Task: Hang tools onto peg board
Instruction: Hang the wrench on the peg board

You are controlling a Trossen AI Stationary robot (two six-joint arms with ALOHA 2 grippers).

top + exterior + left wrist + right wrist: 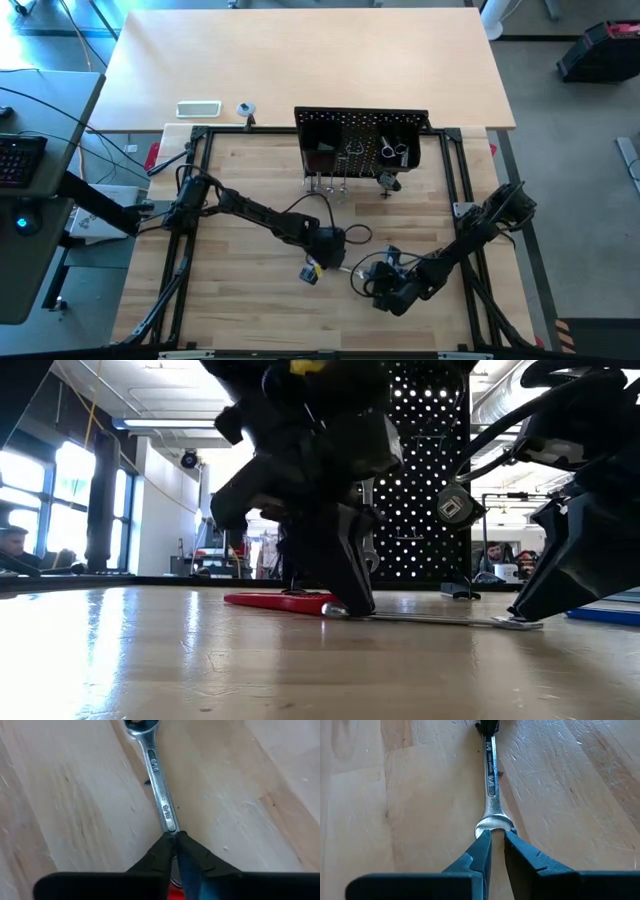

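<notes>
A slim silver wrench point(160, 790) lies flat on the wooden table between my two grippers. My left gripper point(335, 262) is shut on one end of it. My right gripper point(376, 276) is shut on the other, the open-jawed head. A red-handled tool point(280, 600) lies on the table just behind the left gripper. The black peg board point(360, 140) stands upright at the table's far side, on short legs. Some tools point(395, 150) hang on it, and slim silver ones point(325, 183) hang at its lower edge. My left gripper pinches the wrench's shaft end point(170, 826) between its two fingertips. The fingers slant down from above and lie in line with the shaft. The wrench rests flat on the table. My right gripper has the wrench's open-jawed head point(493, 824) at its two fingertips, slanting down from the opposite side and in line with the shaft. That end point(518, 623) lies on the table.
A black tubular frame point(205, 200) borders the work area. A white tray point(198, 108) and a small round object point(245, 108) sit on the far tabletop behind the frame. In the low view, people point(490, 555) show in the room beyond.
</notes>
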